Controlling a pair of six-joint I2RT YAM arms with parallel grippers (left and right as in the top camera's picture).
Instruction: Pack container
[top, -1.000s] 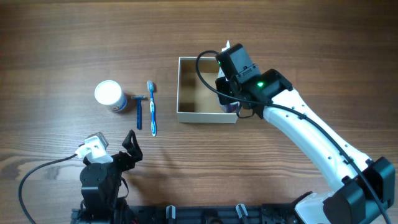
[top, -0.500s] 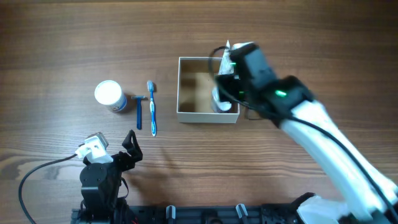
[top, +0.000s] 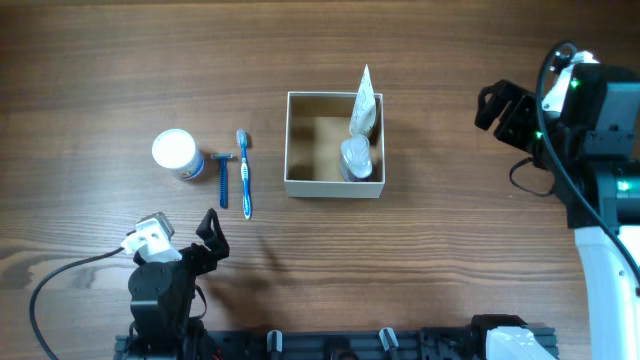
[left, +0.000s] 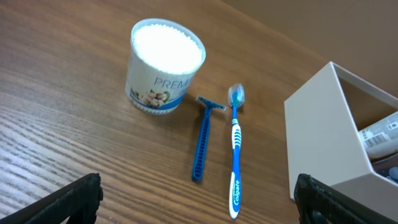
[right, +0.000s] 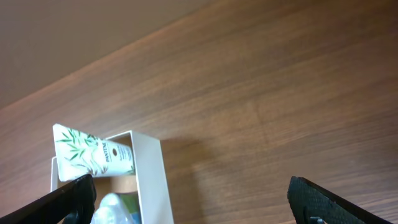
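The container (top: 333, 187) is a square white-walled box with a tan floor, at mid-table. A white tube with green leaves (top: 363, 100) leans in its right side, its tail over the far wall, beside a clear pale bottle (top: 357, 160). My right gripper (top: 508, 115) hangs open and empty well to the right of the box. The right wrist view looks back at the box wall (right: 152, 174) and the tube (right: 93, 155). My left gripper (top: 183, 243) rests open at the near left, empty. It faces the toothbrush (left: 236, 152), the razor (left: 203, 140) and the jar (left: 166, 68).
Left of the box lie a blue-and-white toothbrush (top: 244, 175), a blue razor (top: 223, 180) and a round white-lidded jar (top: 176, 152). The box's left half shows bare cardboard (top: 312, 150). Brown wood tabletop surrounds everything.
My right gripper opened over the box's right side, let go of the bottle, and drew away up and to the right. The left arm has not moved.
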